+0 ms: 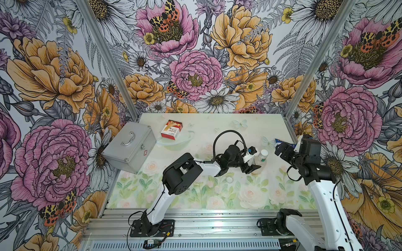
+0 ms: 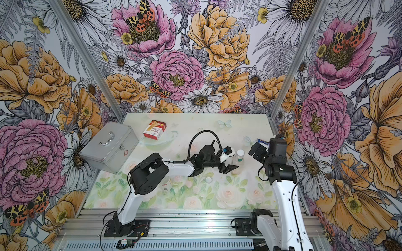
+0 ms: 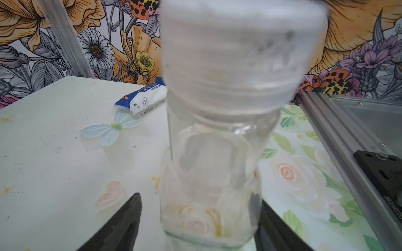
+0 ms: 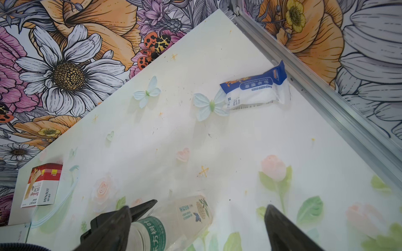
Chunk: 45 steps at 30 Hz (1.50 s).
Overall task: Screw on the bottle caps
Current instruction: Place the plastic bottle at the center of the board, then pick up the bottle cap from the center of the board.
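1. In both top views the capped bottle (image 1: 260, 162) stands upright at about 3 o'clock on the table (image 1: 217, 121), with its white cap (image 1: 264, 152) on the neck. The left pincer (image 1: 256, 163) is spread around the lower body and pinches nothing. The bottle looks empty and light, so a finger that catches it on the way out could tip it.
2. In a top view the second bottle (image 2: 165, 184), with a red mark, stands at about 8 o'clock on the table, half under the left arm's elbow (image 2: 150, 173). The loose cap (image 2: 208, 179) lies flat at 8 o'clock from the capped bottle. A swing of the elbow could knock this bottle over. The shallow cap could also skid away from closing fingers.
3. The right pincer (image 1: 280, 150) hangs at 2 o'clock from the capped bottle, spread, empty and apart from it. Nothing steadies that bottle.
4. In the left wrist view the capped bottle (image 3: 208, 173) fills the middle. One finger (image 3: 121, 228) stands clear of it. I cannot tell whether the other is touching the wall or just beside it. The cap (image 3: 239, 54) is blurred, so how well it is seated cannot be judged. If it is crooked, it may work loose.
5. In the right wrist view the right pincer (image 4: 199, 208) is spread, with the green label of the capped bottle (image 4: 174, 221) between its fingers. A further dark tip, probably the left pincer's, sits just beside the bottle. If both arms close in together, they could collide.
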### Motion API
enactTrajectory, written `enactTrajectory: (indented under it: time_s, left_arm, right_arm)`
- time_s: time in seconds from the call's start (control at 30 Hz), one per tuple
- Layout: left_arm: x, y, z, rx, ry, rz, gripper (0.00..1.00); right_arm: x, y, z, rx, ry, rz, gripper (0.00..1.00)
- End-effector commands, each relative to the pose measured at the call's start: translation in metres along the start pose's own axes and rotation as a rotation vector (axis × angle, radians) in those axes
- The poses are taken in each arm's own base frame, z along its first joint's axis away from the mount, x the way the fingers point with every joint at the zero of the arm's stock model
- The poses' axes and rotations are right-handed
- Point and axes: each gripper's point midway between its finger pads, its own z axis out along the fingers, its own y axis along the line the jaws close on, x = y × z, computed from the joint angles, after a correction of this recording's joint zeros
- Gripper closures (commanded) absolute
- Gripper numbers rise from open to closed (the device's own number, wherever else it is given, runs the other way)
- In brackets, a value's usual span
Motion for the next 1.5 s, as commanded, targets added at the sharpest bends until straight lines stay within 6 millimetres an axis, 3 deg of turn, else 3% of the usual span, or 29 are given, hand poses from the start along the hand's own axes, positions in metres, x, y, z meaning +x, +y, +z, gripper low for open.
enactTrajectory:
  time_s: [0.0, 0.17, 0.4, 0.53, 0.8, 0.97, 1.1, 1.4, 1.47]
  left_arm:
    - [-0.041, 0.003, -0.017, -0.029, -0.066, 0.063, 0.16]
    - [-0.069, 0.005, -0.036, -0.041, -0.112, 0.083, 0.14]
    - [-0.106, -0.001, -0.083, -0.058, -0.165, 0.112, 0.06]
    - [-0.127, 0.002, -0.126, -0.121, -0.191, 0.109, 0.02]
    - [-0.138, 0.030, -0.227, -0.354, -0.079, 0.020, 0.01]
    - [-0.115, 0.044, -0.294, -0.554, 0.089, -0.205, 0.01]
    - [-0.089, 0.057, -0.343, -0.634, 0.083, -0.490, 0.01]
    - [-0.053, 0.077, -0.401, -0.783, 0.045, -0.730, 0.01]
    - [-0.041, 0.087, -0.412, -0.829, 0.059, -0.799, 0.01]
  right_arm:
    - [-0.009, 0.010, -0.009, -0.035, -0.001, -0.028, 0.05]
    - [-0.012, 0.025, -0.012, -0.099, 0.028, -0.076, 0.08]
    - [-0.028, 0.056, -0.024, -0.197, 0.056, -0.122, 0.15]
    - [-0.027, 0.075, -0.027, -0.175, 0.098, -0.202, 0.18]
    - [0.001, 0.141, -0.034, -0.254, 0.231, -0.377, 0.29]
    - [0.038, 0.174, -0.036, -0.293, 0.355, -0.491, 0.45]
    - [0.069, 0.195, -0.036, -0.306, 0.437, -0.563, 0.59]
    - [0.142, 0.208, -0.020, -0.291, 0.590, -0.695, 0.58]
    - [0.153, 0.200, -0.004, -0.210, 0.582, -0.676, 0.50]
